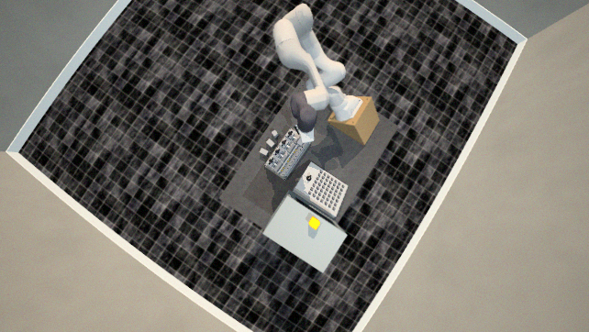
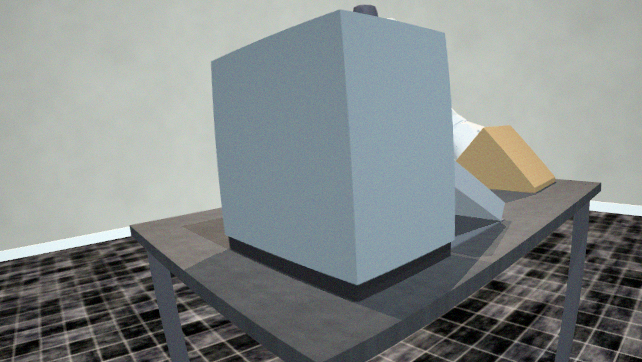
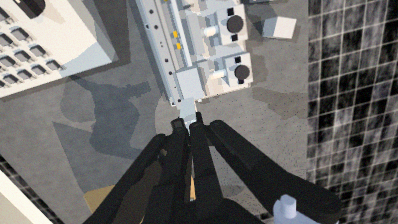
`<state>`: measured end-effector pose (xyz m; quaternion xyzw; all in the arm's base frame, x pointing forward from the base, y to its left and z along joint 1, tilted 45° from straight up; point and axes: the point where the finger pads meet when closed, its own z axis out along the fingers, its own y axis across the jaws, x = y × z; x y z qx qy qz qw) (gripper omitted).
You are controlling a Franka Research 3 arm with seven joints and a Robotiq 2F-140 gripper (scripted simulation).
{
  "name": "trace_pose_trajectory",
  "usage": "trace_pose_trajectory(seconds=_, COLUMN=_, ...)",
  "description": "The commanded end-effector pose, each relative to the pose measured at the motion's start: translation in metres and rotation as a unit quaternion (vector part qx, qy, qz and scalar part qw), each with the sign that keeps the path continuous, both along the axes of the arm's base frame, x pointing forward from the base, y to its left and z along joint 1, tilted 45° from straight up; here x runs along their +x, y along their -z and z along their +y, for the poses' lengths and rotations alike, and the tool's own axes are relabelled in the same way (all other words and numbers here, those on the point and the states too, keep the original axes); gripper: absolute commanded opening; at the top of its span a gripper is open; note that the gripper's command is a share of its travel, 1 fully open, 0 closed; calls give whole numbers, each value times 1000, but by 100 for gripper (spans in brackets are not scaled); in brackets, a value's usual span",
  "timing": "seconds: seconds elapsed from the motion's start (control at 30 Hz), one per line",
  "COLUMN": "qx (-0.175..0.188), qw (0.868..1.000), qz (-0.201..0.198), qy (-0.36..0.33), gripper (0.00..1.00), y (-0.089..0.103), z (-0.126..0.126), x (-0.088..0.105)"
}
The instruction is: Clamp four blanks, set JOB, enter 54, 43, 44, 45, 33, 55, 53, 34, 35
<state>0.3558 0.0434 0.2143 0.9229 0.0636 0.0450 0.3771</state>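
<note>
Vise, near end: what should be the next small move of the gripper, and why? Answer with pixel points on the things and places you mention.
Probably move the gripper (image 1: 298, 129) (image 3: 190, 107) over to the near knob (image 1: 290, 133) (image 3: 241, 72) and push it in. The blank (image 3: 190, 82) seems to lie on that station, the gripper is shut on nothing, and the small windows beside the knob look dark, so it seems unclamped.

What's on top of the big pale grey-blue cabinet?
A bright yellow lamp stands on top of the big pale grey-blue cabinet. Seen from above, nothing else shows there; whatever lies directly beneath the lamp is covered.
</note>
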Motion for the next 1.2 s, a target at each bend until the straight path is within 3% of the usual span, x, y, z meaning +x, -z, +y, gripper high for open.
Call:
trace_pose_trajectory(seconds=0.0, qx=-1, qw=1000, qz=2, qy=-2, gripper=0, y=-1, z=1, x=-1)
trace_pose_trajectory(seconds=0.77, qx=-1, qw=1000, qz=2, qy=-2, gripper=0, y=-2, z=0, x=0)
trace_pose_trajectory(seconds=0.83, qx=-1, qw=1000, qz=2, qy=-3, gripper=0, y=-17, z=-14, x=3)
trace_pose_trajectory(seconds=0.97, qx=-1, qw=1000, qz=4, qy=-4, gripper=0, y=-69, z=-67, x=8)
trace_pose_trajectory(seconds=1.17, qx=-1, qw=1000, qz=4, qy=-4, gripper=0, y=-74, z=-73, x=7)
